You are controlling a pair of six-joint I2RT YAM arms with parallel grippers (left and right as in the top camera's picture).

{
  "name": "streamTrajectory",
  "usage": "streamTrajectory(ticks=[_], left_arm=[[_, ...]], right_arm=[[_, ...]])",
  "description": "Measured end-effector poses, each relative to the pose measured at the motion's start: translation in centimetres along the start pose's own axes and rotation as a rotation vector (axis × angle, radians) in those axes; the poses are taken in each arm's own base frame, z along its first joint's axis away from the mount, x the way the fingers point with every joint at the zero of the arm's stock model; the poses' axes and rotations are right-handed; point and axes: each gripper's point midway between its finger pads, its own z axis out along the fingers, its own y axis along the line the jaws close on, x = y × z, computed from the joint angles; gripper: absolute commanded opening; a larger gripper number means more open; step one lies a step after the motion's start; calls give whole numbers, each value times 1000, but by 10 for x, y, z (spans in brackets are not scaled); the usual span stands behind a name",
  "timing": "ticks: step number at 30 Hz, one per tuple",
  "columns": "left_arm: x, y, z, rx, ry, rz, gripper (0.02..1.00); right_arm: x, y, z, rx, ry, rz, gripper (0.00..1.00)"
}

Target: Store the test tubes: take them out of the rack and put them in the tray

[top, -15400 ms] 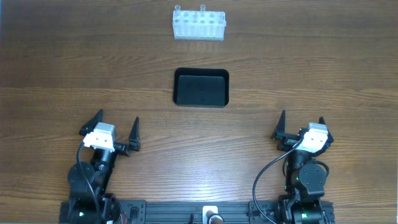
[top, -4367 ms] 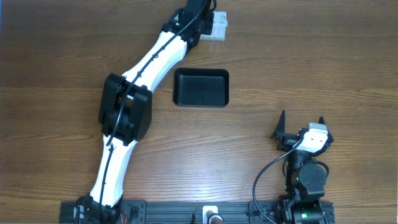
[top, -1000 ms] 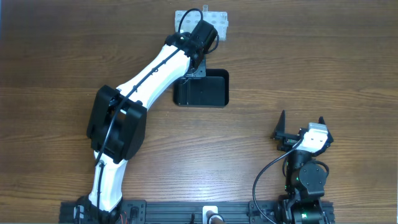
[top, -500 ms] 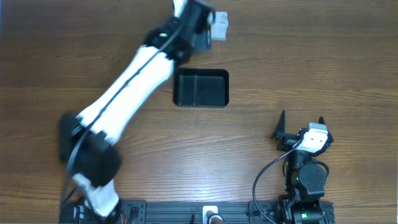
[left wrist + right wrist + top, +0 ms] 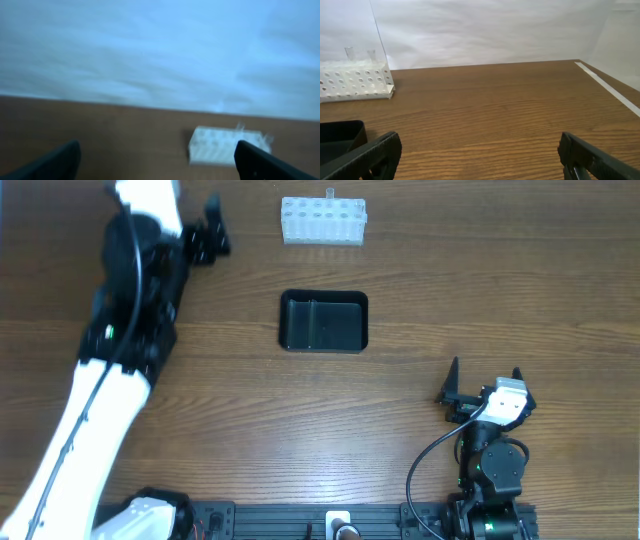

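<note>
Wooden counter [image 5: 500, 270]. White test tube rack [image 5: 322, 222] at far edge, two clear test tubes [image 5: 329, 194] upright in its right half. Black tray [image 5: 345, 330] nearer, apart from rack; a faint clear tube [image 5: 315, 318] seems to lie inside, left part. Left pincer [image 5: 215, 228] far left of rack, fingers spread. Right pincer [image 5: 486, 368] near its base, fingers spread.
</note>
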Motion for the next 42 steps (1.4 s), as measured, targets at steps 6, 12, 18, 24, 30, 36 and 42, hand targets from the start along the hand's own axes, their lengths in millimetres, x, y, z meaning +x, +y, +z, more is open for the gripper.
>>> streamTrajectory(ticks=[6,12,18,24,30,36,42], left_arm=[[25,21,-58,25,-113,22,998],[51,29,-105,54,-240,28,1000],[95,39,-129,65,-308,32,998],[125,49,-140,67,-354,33,998],[132,56,-150,73,-418,40,998],[149,51,-150,112,-408,50,1000],[171,49,-142,130,-318,48,998]], right_arm=[[0,0,0,0,0,0,993],[0,0,0,0,0,-1,991],[0,0,0,0,0,-1,991],[0,0,0,0,0,-2,993],[0,0,0,0,0,-1,991],[0,0,0,0,0,-1,991],[0,0,0,0,0,-1,991]])
